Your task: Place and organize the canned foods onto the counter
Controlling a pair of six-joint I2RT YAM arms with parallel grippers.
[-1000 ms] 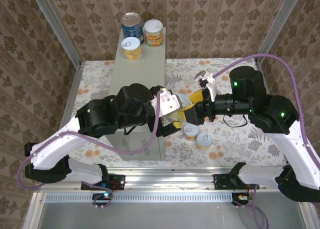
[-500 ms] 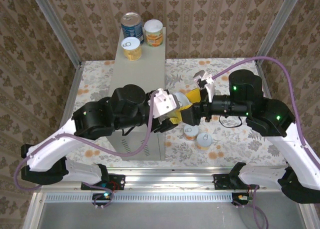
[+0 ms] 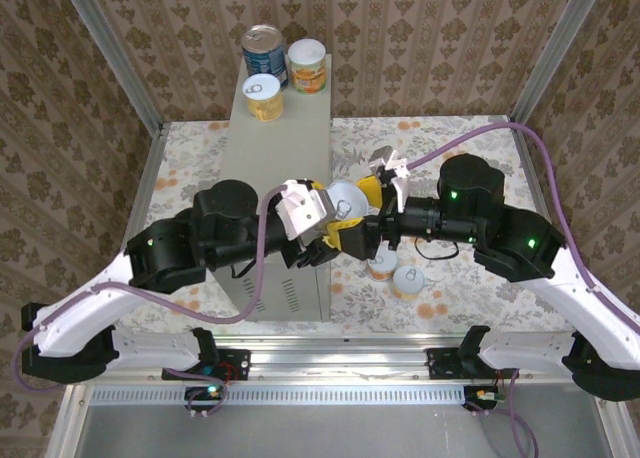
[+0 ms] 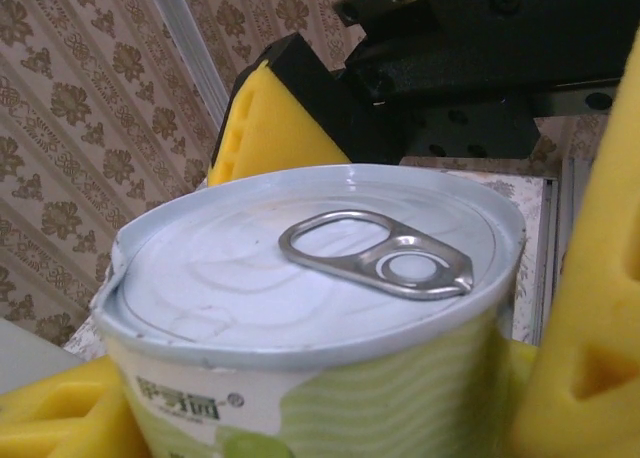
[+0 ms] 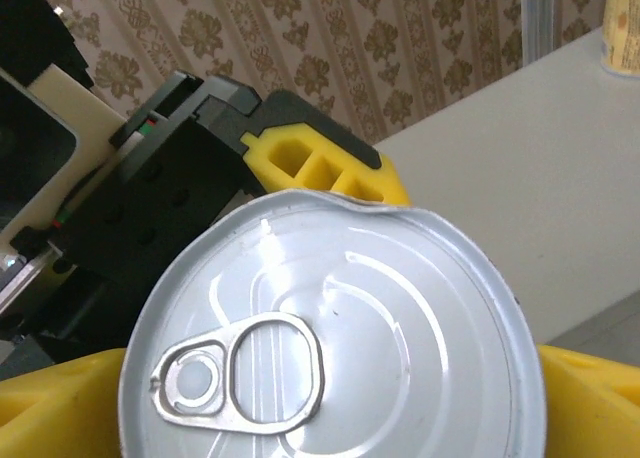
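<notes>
Left gripper [image 3: 338,216] and right gripper [image 3: 360,210] both clasp one can [image 3: 346,196] right of the counter [image 3: 275,143]: handover, I'd judge, so left shelves it.

Can [image 4: 300,278] label cut by bottom edge; counter [image 3: 280,148] near half covered.

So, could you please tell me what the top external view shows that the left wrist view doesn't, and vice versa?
Top external gives the layout: the counter with three cans at its far end, and two cans on the floral floor. Left wrist adds close detail: the pull tab and green-and-white printed label of the held can. Both share the held can, flanked by yellow fingers of the left gripper and right gripper.
</notes>
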